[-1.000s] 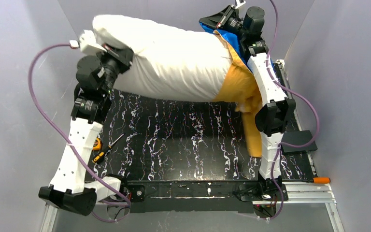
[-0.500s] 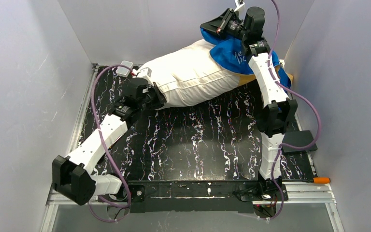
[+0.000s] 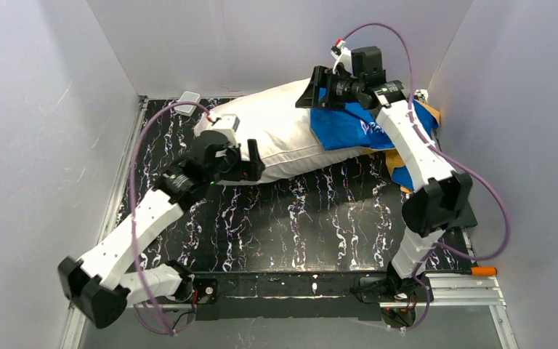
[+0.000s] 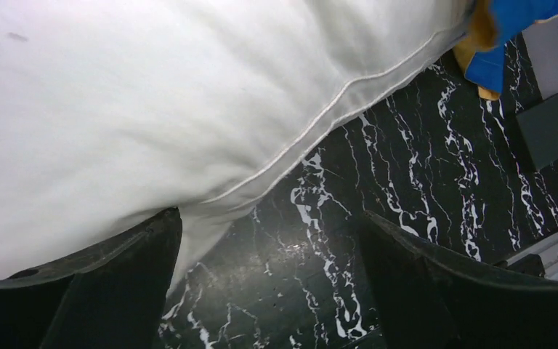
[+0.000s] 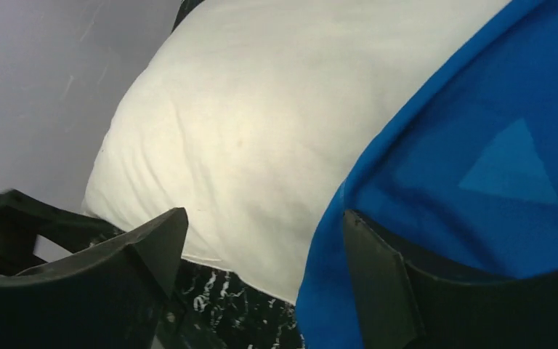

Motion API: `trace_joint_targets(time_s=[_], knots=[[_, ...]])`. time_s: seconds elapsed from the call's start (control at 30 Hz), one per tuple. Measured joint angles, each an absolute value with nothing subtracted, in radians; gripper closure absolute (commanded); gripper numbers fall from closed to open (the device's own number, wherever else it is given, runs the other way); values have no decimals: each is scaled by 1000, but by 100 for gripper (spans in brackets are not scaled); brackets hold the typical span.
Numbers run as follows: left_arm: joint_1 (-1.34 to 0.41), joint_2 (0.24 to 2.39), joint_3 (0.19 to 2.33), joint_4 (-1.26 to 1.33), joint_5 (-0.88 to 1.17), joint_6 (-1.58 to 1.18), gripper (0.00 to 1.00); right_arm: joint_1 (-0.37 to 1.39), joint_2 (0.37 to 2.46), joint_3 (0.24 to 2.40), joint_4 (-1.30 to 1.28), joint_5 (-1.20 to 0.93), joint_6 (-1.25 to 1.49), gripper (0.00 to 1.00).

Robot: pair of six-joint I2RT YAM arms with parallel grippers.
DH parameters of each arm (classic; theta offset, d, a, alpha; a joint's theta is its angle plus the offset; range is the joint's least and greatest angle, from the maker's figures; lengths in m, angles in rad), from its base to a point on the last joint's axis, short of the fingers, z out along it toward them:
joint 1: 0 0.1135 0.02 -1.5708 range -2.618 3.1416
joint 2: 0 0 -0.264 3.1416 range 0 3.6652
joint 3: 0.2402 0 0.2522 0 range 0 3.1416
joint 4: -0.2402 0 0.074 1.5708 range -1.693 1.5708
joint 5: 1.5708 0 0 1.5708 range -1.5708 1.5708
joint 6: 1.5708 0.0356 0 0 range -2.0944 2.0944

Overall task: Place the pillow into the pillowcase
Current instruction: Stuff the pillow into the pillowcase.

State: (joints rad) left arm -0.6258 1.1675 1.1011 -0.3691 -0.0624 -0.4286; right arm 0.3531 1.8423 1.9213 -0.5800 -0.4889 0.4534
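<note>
The white pillow (image 3: 283, 134) lies on the table along the back wall. The blue pillowcase (image 3: 352, 123) is over its right end, with orange fabric (image 3: 398, 158) showing beneath. My left gripper (image 3: 254, 163) stands open at the pillow's near left edge; in the left wrist view the gripper (image 4: 269, 243) has only table between its fingers, and the pillow (image 4: 152, 109) bulges over the left one. My right gripper (image 3: 315, 90) is open above the pillowcase's edge; in the right wrist view the gripper (image 5: 261, 229) straddles the pillow (image 5: 261, 123) and the pillowcase (image 5: 479, 145) without pinching either.
Grey walls close in the black marbled table (image 3: 298, 218) on the left, back and right. A dark grey block (image 4: 552, 127) sits at the table's right side. An orange-handled tool (image 3: 483, 270) lies on the front right rail.
A second ago both grippers were shut and held the pillow up in the air. It has come down onto the table, and both grippers have opened and let go.
</note>
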Motion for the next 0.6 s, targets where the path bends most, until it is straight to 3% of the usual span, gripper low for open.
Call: trace_joint_targets(time_s=[0.07,0.27,0.43,0.6], knots=[[-624,1097,1124,-445,-100,-421,2,371,1771,1925,-620,-431,397,3],[-611,988,1247,-673,-280,-417,2,368,1728,2111,-720,-239,304,2],[-525,1083,1361,-794,-337,-414,2,358,1879,2328,-852,-98,288,2],[-367,1242,1409,-796,-255,-450,2,347,2059,2386,-944,-73,324,5]])
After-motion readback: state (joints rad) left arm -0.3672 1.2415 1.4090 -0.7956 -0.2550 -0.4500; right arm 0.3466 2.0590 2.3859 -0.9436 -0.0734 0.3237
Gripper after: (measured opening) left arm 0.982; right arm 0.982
